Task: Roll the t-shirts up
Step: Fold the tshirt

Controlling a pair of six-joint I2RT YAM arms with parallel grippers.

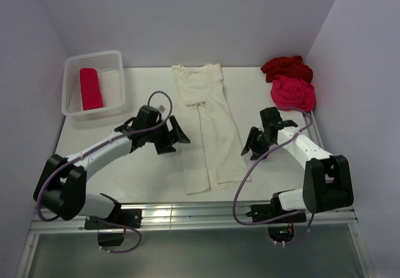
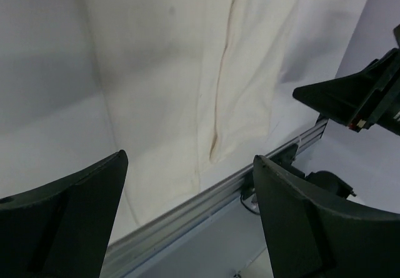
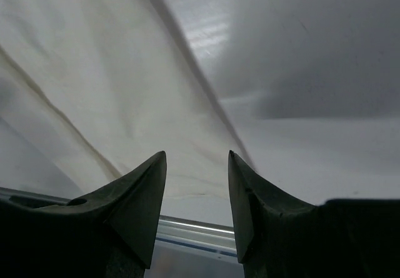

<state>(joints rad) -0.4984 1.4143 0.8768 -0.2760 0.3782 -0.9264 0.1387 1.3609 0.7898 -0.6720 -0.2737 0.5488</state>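
Your left gripper [image 1: 180, 134] hangs just beside the left edge of the cream-white t-shirt [image 1: 209, 128], its jaws spread wide with nothing between them. Your right gripper [image 1: 249, 148] sits just off the shirt's right edge, jaws parted more narrowly and gripping nothing. The shirt lies flat down the middle of the table [image 1: 144, 165], folded into a long strip with its collar at the far end. The hot pink t-shirt [image 1: 292, 92] and dark red t-shirt [image 1: 286, 67] are heaped together at the far right corner, touching. The pink-red roll [image 1: 90, 89] lies in the white mesh basket [image 1: 94, 57] at far left. From the left wrist, a small red-and-white mark [image 2: 358, 125] on the right gripper is too small to read.
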